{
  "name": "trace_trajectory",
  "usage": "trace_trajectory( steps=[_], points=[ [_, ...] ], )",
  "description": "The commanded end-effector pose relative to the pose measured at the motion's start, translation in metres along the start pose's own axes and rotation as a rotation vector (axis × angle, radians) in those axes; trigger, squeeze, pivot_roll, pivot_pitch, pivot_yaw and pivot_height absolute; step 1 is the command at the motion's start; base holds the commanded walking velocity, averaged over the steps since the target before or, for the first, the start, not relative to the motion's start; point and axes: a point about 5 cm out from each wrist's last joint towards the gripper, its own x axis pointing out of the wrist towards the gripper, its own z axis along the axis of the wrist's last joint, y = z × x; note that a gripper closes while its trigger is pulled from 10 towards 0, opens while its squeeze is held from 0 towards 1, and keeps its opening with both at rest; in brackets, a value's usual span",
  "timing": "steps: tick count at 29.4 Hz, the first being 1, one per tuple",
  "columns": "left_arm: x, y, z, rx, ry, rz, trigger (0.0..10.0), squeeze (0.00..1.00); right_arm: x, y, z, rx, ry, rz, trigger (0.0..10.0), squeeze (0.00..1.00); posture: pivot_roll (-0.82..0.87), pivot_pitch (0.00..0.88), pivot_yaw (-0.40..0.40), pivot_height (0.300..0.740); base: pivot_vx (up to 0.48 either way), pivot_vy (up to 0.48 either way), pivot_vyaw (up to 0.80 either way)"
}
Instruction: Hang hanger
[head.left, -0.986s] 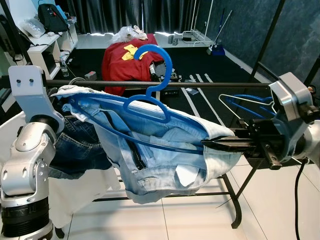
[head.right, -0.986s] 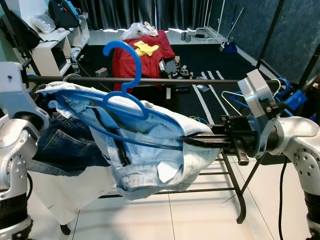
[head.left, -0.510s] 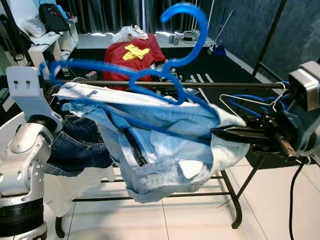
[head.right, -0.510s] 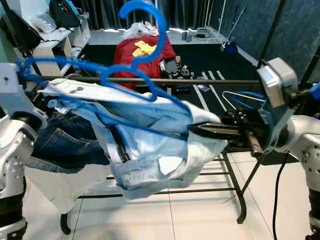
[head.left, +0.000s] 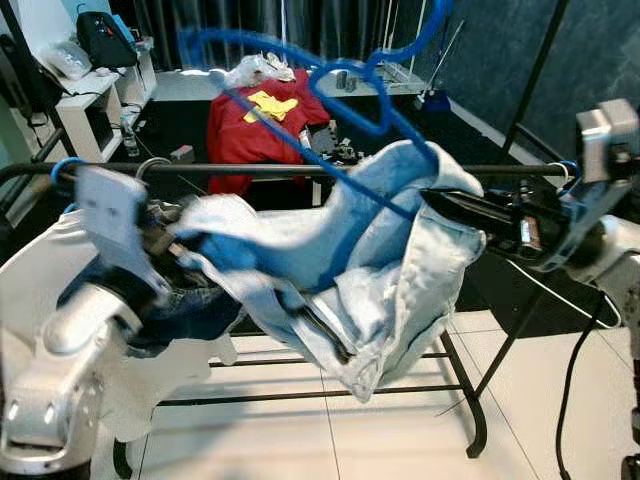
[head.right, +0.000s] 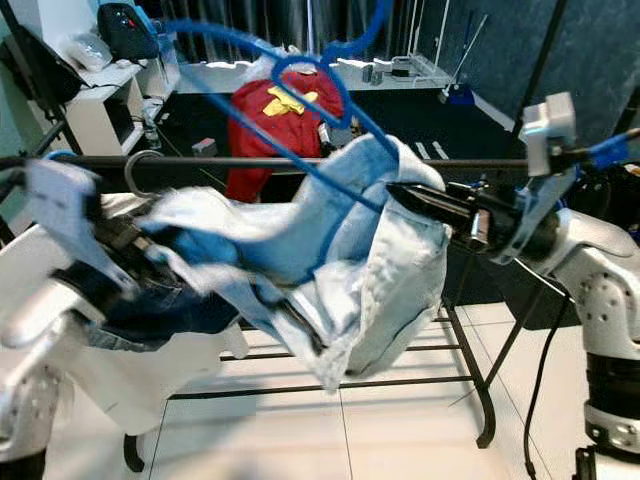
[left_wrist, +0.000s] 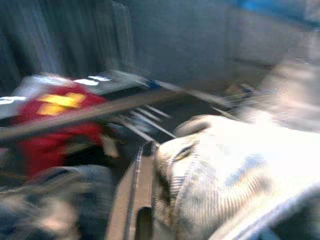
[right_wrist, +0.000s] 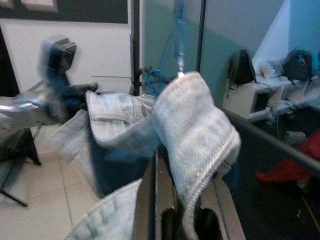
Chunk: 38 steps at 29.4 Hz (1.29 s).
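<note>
A blue plastic hanger (head.left: 345, 85) sticks up from light blue denim jeans (head.left: 385, 260) and is lifted above the dark rail (head.left: 260, 170) of the clothes rack. Its hook reaches past the picture's top edge and is blurred by motion. My right gripper (head.left: 435, 200) is shut on the hanger's right end and the denim folded over it; the right wrist view has that denim (right_wrist: 195, 130) wrapped over the fingers (right_wrist: 157, 200). My left gripper (head.left: 175, 245), blurred, holds the jeans' left side just below the rail, and denim (left_wrist: 225, 165) presses against one finger (left_wrist: 136, 200).
Dark jeans (head.left: 190, 310) and a white cloth (head.left: 150, 380) hang on the rack's left side. Wire hangers (head.left: 560, 172) sit on the rail at the right. A red cloth heap (head.left: 250, 125) lies on the dark floor behind. A white shelf (head.left: 85, 100) stands at the back left.
The hanger has tilted, its left end up; the hook, already above the rail, now reaches higher. The left gripper swung inward and the jeans bunched toward the right.
</note>
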Motion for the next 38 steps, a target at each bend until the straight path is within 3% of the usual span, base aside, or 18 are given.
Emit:
trace_trajectory(
  steps=[1,2,3,6,8,9,11,16,24,27,28,30,31,32,34,36,37,38],
  points=[
    [0.001,-0.019,-0.001,-0.018,0.025,-0.132,10.0,0.89,0.003,-0.002,0.001,-0.046,0.044,-0.008,10.0,0.0,-0.1,0.0,-0.003,0.74,0.0,0.0,0.0],
    [-0.001,-0.032,-0.003,-0.032,0.055,-0.212,10.0,0.89,0.005,-0.003,-0.002,-0.065,0.099,-0.009,10.0,0.0,-0.1,0.0,-0.003,0.74,0.0,0.0,0.0],
    [-0.004,-0.046,-0.007,-0.046,0.097,-0.305,10.0,1.0,0.003,-0.004,-0.007,-0.109,0.194,0.003,10.0,0.0,-0.11,0.0,-0.01,0.74,0.0,0.0,0.0],
    [-0.011,-0.064,-0.012,-0.06,0.164,-0.424,10.0,1.0,-0.005,-0.006,-0.013,-0.174,0.351,0.048,10.0,0.0,-0.12,0.0,-0.018,0.74,0.0,0.0,0.0],
    [-0.012,-0.066,-0.012,-0.058,0.175,-0.44,10.0,1.0,-0.007,-0.006,-0.013,-0.181,0.373,0.058,10.0,0.0,-0.12,0.0,-0.018,0.74,0.0,0.0,0.0],
    [-0.014,-0.068,-0.011,-0.029,0.19,-0.457,10.0,1.0,-0.014,-0.006,-0.015,-0.209,0.456,0.091,10.0,0.0,-0.12,0.0,-0.028,0.74,0.0,0.0,0.0],
    [-0.013,-0.066,-0.012,0.009,0.203,-0.449,10.0,1.0,-0.018,-0.007,-0.016,-0.221,0.501,0.11,10.0,0.0,-0.13,0.0,-0.032,0.74,0.0,0.0,0.0],
    [-0.012,-0.059,-0.019,0.124,0.3,-0.422,10.0,1.0,-0.022,-0.014,-0.013,-0.246,0.547,0.102,10.0,0.0,-0.12,0.0,-0.035,0.74,0.0,0.0,0.0],
    [-0.021,-0.059,-0.036,0.095,0.383,-0.398,10.0,1.0,-0.02,-0.018,-0.005,-0.269,0.495,0.094,10.0,0.0,-0.13,0.0,-0.037,0.74,0.0,0.0,0.0],
    [-0.007,-0.044,-0.022,0.064,0.25,-0.263,10.0,1.0,-0.016,-0.016,-0.006,-0.281,0.507,0.151,10.0,0.0,-0.12,0.0,-0.041,0.74,0.0,0.0,0.0],
    [-0.007,-0.044,-0.022,0.064,0.25,-0.263,10.0,1.0,-0.016,-0.016,-0.006,-0.281,0.507,0.151,10.0,0.0,-0.12,0.0,-0.041,0.74,0.0,0.0,0.0],
    [0.003,-0.032,-0.006,-0.003,0.118,-0.131,10.0,1.0,-0.015,-0.008,-0.008,-0.271,0.522,0.223,10.0,0.0,-0.13,0.0,-0.036,0.74,0.0,0.0,0.0],
    [0.003,-0.032,-0.006,-0.003,0.118,-0.131,10.0,1.0,-0.015,-0.008,-0.008,-0.271,0.522,0.223,10.0,0.0,-0.13,0.0,-0.036,0.74,0.0,0.0,0.0],
    [0.008,-0.024,0.004,-0.065,0.039,-0.063,10.0,1.0,-0.015,-0.003,-0.009,-0.268,0.547,0.281,10.0,0.0,-0.13,0.0,-0.037,0.74,0.0,0.0,0.0],
    [0.008,-0.024,0.004,-0.065,0.039,-0.063,10.0,1.0,-0.015,-0.003,-0.009,-0.268,0.547,0.281,10.0,0.0,-0.13,0.0,-0.037,0.74,0.0,0.0,0.0],
    [0.01,-0.019,0.01,-0.118,-0.018,-0.026,10.0,1.0,-0.016,0.001,-0.01,-0.266,0.568,0.327,10.0,0.0,-0.13,0.0,-0.038,0.74,0.0,0.0,0.0],
    [0.013,-0.016,0.017,-0.157,-0.061,-0.014,10.0,0.0,-0.016,0.005,-0.008,-0.276,0.592,0.382,10.0,0.0,-0.14,0.0,-0.036,0.74,0.0,0.0,0.0],
    [0.014,-0.015,0.019,-0.175,-0.072,-0.026,10.0,0.0,-0.015,0.006,-0.005,-0.291,0.607,0.418,10.0,0.0,-0.14,0.0,-0.034,0.74,0.0,0.0,0.0]
  ],
)
